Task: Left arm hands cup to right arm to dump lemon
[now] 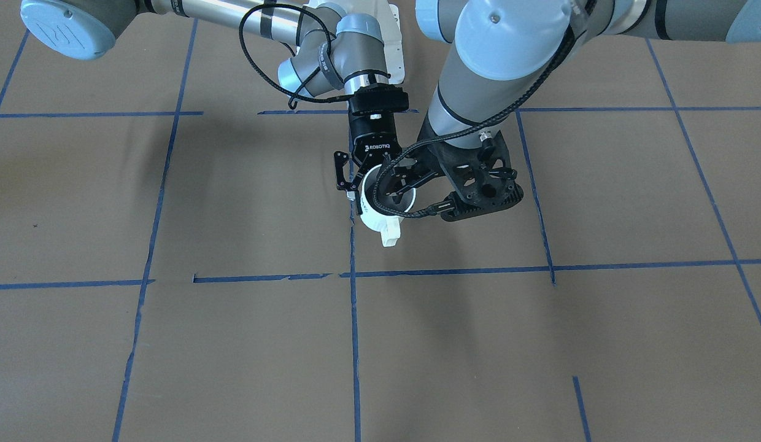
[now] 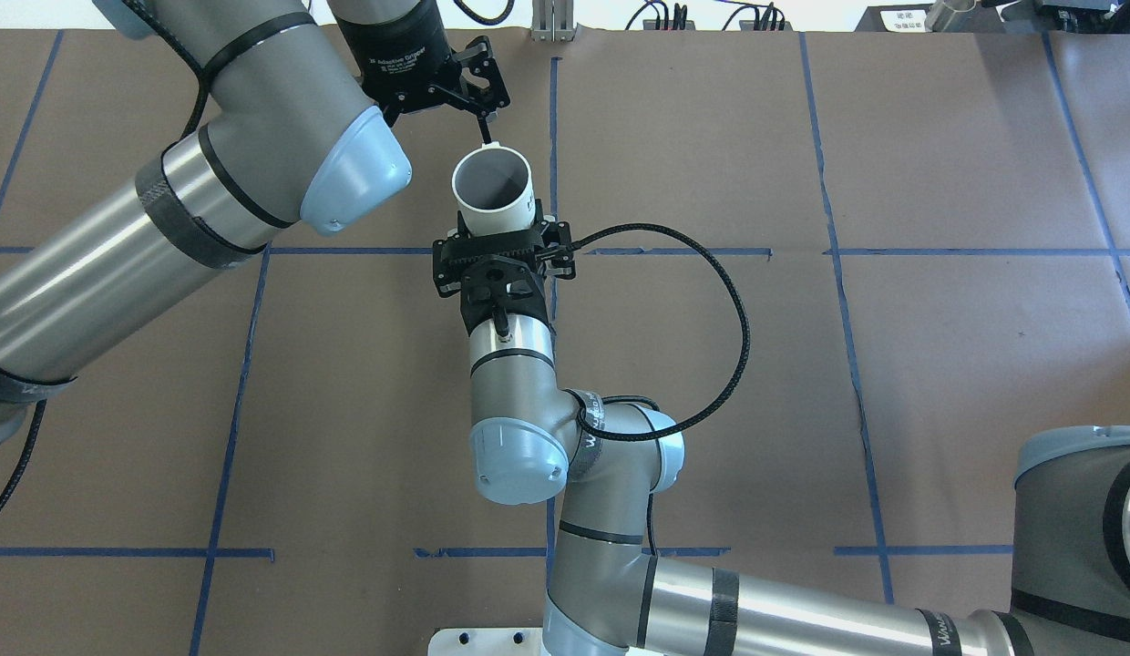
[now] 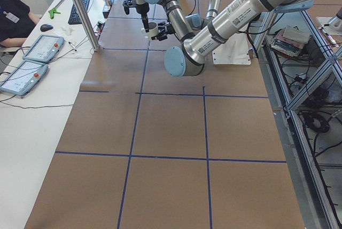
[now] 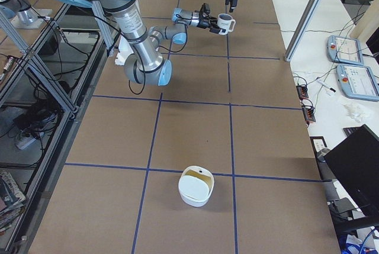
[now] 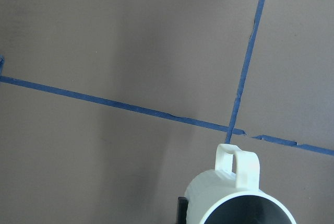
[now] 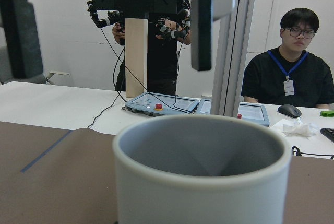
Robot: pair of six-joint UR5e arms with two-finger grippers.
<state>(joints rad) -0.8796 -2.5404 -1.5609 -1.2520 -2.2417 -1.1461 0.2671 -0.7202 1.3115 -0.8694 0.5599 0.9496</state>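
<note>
The white cup [image 2: 503,215] hangs upright above the table, with its handle [image 1: 390,236] pointing away from the robot. My right gripper [image 2: 498,226] reaches in level from the robot's side and is shut on the cup's body, one finger on each flank. My left gripper [image 2: 492,118] comes down from above at the handle side. Its jaws are spread and one fingertip sits close to the rim. The cup [image 5: 209,198] fills the bottom of the left wrist view, and the cup [image 6: 203,182] looms large in the right wrist view. Only grey inner wall shows inside it, and no lemon is seen.
A white bowl [image 4: 195,190] with something yellowish in it sits on the brown table toward the robot's right end. A metal post [image 3: 80,10], tablets [image 3: 32,61] and people line the operators' side. Blue tape lines [image 1: 354,344] grid the tabletop.
</note>
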